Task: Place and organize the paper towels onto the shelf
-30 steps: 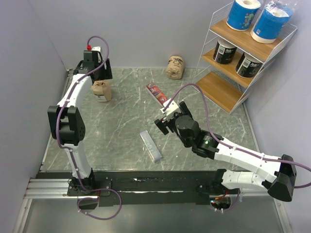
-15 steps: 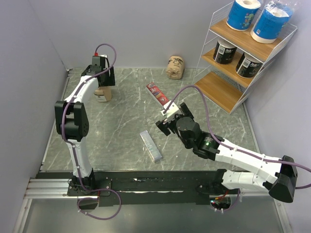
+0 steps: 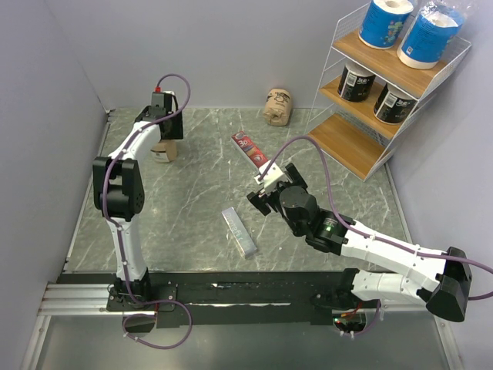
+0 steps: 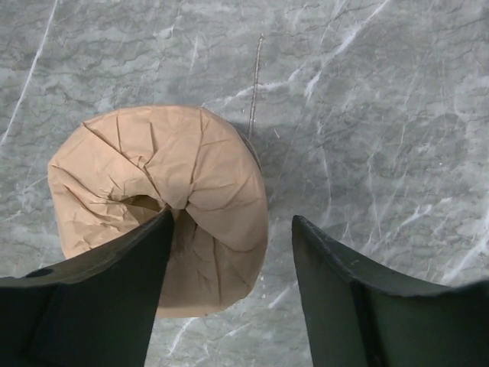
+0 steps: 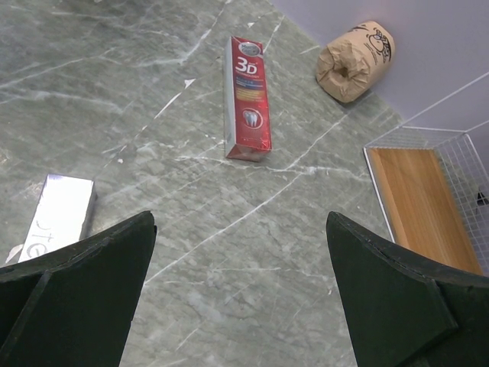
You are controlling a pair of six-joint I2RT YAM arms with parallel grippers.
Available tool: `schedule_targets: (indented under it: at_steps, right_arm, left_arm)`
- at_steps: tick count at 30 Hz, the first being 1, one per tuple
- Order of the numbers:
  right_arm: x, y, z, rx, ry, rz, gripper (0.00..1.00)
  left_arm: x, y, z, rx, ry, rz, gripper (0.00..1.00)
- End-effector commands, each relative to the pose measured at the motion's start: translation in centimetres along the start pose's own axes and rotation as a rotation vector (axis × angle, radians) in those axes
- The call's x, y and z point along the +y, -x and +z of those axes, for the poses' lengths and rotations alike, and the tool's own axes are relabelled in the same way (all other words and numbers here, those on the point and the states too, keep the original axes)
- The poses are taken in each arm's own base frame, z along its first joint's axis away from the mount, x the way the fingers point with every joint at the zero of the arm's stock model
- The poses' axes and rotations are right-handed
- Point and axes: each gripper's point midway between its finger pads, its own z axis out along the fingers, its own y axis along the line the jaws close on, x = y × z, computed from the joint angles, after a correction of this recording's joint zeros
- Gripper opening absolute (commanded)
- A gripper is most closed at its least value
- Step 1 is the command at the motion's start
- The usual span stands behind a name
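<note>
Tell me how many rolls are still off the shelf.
2: a tan roll upright under the left gripper, far left; another tan roll lying near the back wall, left of the shelf. None looks hidden.

From above, my left pincer (image 3: 164, 132) hides most of the tan roll (image 3: 161, 153); the view's top edge cuts off both blue rolls (image 3: 387, 23) on the shelf (image 3: 350, 146).

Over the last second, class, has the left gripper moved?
Yes. The left gripper has come down toward the standing tan roll, now covering most of its top in the overhead view.
</note>
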Motion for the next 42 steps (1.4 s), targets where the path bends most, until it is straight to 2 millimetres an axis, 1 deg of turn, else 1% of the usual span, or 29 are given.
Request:
schedule_targets:
  at_steps: [1,7,11,13,15,17,18,19,20,21,22,24,25,26,27,28,30,31,32,33,34,35,36,37,38,39,40,41,42]
  right_arm:
    - [-0.3,1.1,0.0,-0.035,-0.023,0.015,0.99]
    - [-0.4,1.5,0.1,-0.043,-0.023,0.028,1.00]
    - [-0.2,1.9,0.1,-0.047,-0.016,0.056,1.00]
    - [-0.1,1.8,0.2,-0.041,-0.010,0.082,1.00]
    - [-0.1,2.0,0.4,-0.040,0.012,0.125,1.00]
    - [-0.4,2.4,0.4,-0.040,0.056,0.217,1.00]
    - [-0.9,2.4,0.5,-0.034,0.059,0.252,0.99]
    - [-1.3,2.7,0.3,-0.033,0.059,0.325,1.00]
    - [-1.7,2.9,0.0,-0.014,0.069,0.368,1.00]
    - [-2.5,3.2,0.0,-0.015,0.075,0.410,1.00]
    - [-2.8,3.9,-0.5,-0.027,0.081,0.464,0.99]
    - [-3.3,5.0,-0.9,-0.066,0.096,0.505,1.00]
    - [-3.6,5.9,-1.5,-0.103,0.100,0.535,1.00]
    - [-3.5,5.5,-1.6,-0.110,0.105,0.549,0.99]
    - [-3.7,6.4,-1.8,-0.155,0.110,0.577,0.99]
    - [-3.7,5.9,-1.7,-0.159,0.113,0.616,1.00]
    - [-3.9,5.3,-1.6,-0.145,0.107,0.684,1.00]
    - [-3.9,5.6,-1.3,-0.126,0.128,0.758,0.99]
    - [-3.7,5.8,-1.1,-0.113,0.148,0.777,0.99]
    - [-3.2,5.9,-0.8,-0.100,0.171,0.794,0.99]
    - [-2.6,7.4,-1.0,-0.132,0.238,0.830,1.00]
    - [-2.2,7.9,-1.0,-0.150,0.268,0.849,1.00]
    - [-1.8,8.6,-1.1,-0.173,0.310,0.869,1.00]
    - [-1.6,9.7,-1.2,-0.228,0.347,0.930,0.99]
    - [-1.2,10.1,-1.5,-0.240,0.392,0.955,0.99]
    - [-1.2,10.5,-1.6,-0.262,0.412,0.985,0.97]
    - [-0.8,10.1,-1.5,-0.253,0.429,1.045,0.97]
    - [-1.0,11.1,-1.8,-0.305,0.458,1.069,0.96]
    - [-1.0,11.2,-1.9,-0.323,0.470,1.094,0.93]
  left_arm:
    - [-0.6,0.9,0.2,-0.020,0.000,0.024,0.64]
    - [-1.4,0.8,-0.3,-0.018,-0.014,0.029,0.48]
    - [-1.5,0.4,-0.6,0.008,-0.019,0.016,0.42]
    - [-1.6,0.7,-1.5,0.015,-0.017,-0.008,0.40]
    - [-2.6,1.1,-2.7,0.014,-0.071,-0.032,0.37]
    - [-3.5,2.5,-5.0,-0.017,-0.139,-0.083,0.34]
    - [-4.5,2.5,-5.9,-0.014,-0.210,-0.102,0.34]
    - [-5.1,3.7,-8.0,-0.045,-0.262,-0.142,0.33]
    - [-5.7,4.3,-8.9,-0.067,-0.312,-0.160,0.33]
    - [-7.2,3.9,-10.1,-0.049,-0.411,-0.170,0.33]
    - [-7.7,4.6,-12.0,-0.072,-0.462,-0.203,0.34]
    - [-9.0,4.3,-13.4,-0.077,-0.552,-0.234,0.35]
    - [-10.0,4.8,-15.6,-0.088,-0.638,-0.258,0.35]
    - [-10.5,4.7,-16.4,-0.087,-0.683,-0.270,0.35]
    - [-11.0,4.3,-16.9,-0.086,-0.724,-0.282,0.35]
    - [-11.9,4.6,-19.2,-0.086,-0.819,-0.299,0.35]
    - [-12.9,4.3,-20.7,-0.102,-0.914,-0.319,0.35]
    - [-13.5,4.4,-23.5,-0.093,-1.011,-0.341,0.36]
    - [-13.8,3.3,-23.6,-0.069,-1.041,-0.364,0.36]
    - [-14.0,4.1,-25.0,-0.119,-1.098,-0.361,0.37]
    - [-14.1,4.3,-27.0,-0.124,-1.151,-0.402,0.38]
    - [-14.6,4.0,-28.4,-0.121,-1.221,-0.398,0.38]
    - [-14.9,2.6,-28.4,-0.087,-1.247,-0.423,0.38]
    - [-14.9,3.3,-30.4,-0.122,-1.305,-0.439,0.39]
    - [-15.2,2.2,-30.7,-0.089,-1.330,-0.448,0.39]
    - [-15.4,2.0,-31.3,-0.090,-1.349,-0.450,0.39]
    - [-15.4,2.2,-32.4,-0.103,-1.376,-0.455,0.39]
    - [-15.6,1.6,-32.7,-0.091,-1.390,-0.457,0.39]
    - [-15.6,1.4,-33.1,-0.086,-1.403,-0.460,0.39]
